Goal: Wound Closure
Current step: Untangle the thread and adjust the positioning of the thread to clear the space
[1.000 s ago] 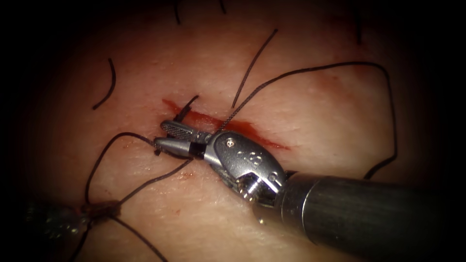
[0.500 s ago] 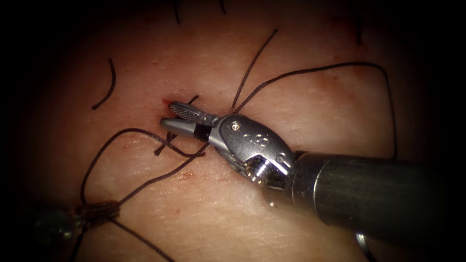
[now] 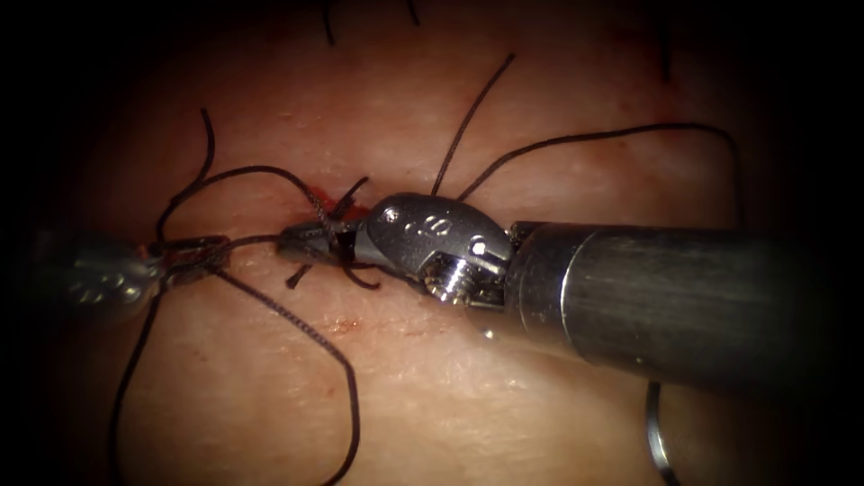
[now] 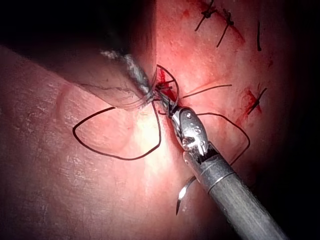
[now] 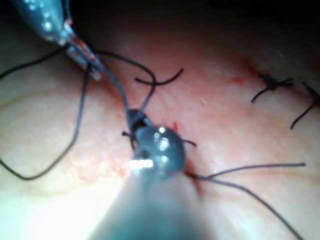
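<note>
dark knotted finished stitches [image 4: 224, 22] in a row, tails sticking out. short loose cut end of dark thread [image 4: 258, 36] lying near them on pale pink tissue [image 4: 75, 190]. smear of red fluid [image 3: 317, 194].

Light falls from above onto the middle of the endoscope view, and the pale pink slab of tissue [image 3: 405, 396] darkens to black all round, deepest from 9 to 12 o'clock. Glare sits on the wrist of the right arm's silver steel tool [image 3: 306, 241], and a wet sheen lies under its shaft at 5 o'clock. The left arm's grey metal tool [image 3: 202, 250] lies in the gloom at 9 o'clock, gripping the thin dark thread [image 3: 297, 324]. In the left wrist view its shaft is a black shadow beside brightly lit tissue.
</note>
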{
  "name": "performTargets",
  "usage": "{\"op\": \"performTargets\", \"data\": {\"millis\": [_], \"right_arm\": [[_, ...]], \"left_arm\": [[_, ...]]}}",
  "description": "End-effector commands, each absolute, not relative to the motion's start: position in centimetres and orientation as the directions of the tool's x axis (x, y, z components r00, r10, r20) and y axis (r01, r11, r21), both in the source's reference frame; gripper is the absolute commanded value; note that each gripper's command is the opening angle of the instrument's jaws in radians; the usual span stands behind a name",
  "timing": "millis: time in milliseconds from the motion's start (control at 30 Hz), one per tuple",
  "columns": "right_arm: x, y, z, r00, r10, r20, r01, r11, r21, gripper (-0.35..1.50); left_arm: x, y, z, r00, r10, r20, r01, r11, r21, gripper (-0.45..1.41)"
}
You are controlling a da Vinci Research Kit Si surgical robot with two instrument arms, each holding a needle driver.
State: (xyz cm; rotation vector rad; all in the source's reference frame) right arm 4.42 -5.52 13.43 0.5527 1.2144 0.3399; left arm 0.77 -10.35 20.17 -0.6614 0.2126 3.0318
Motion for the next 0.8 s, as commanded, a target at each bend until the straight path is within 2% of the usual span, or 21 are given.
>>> {"op": "performTargets", "data": {"millis": [33,333,800], "right_arm": [[4.51,-5.58,13.44,0.299,0.534,-0.791,0.050,0.818,0.572,-0.05],[4.47,-5.55,13.37,0.174,0.564,-0.807,0.034,0.816,0.577,-0.06],[4.48,-5.73,13.50,0.057,0.624,-0.779,-0.007,0.781,0.625,-0.11]], "left_arm": [[0.71,-10.43,20.31,-0.908,-0.009,-0.420,-0.043,-0.993,0.113,-0.45],[0.63,-10.65,20.93,-0.901,-0.051,-0.431,0.032,-0.998,0.050,-0.45],[0.37,-10.65,21.00,-0.894,-0.029,-0.447,0.018,-0.999,0.028,-0.45]]}}
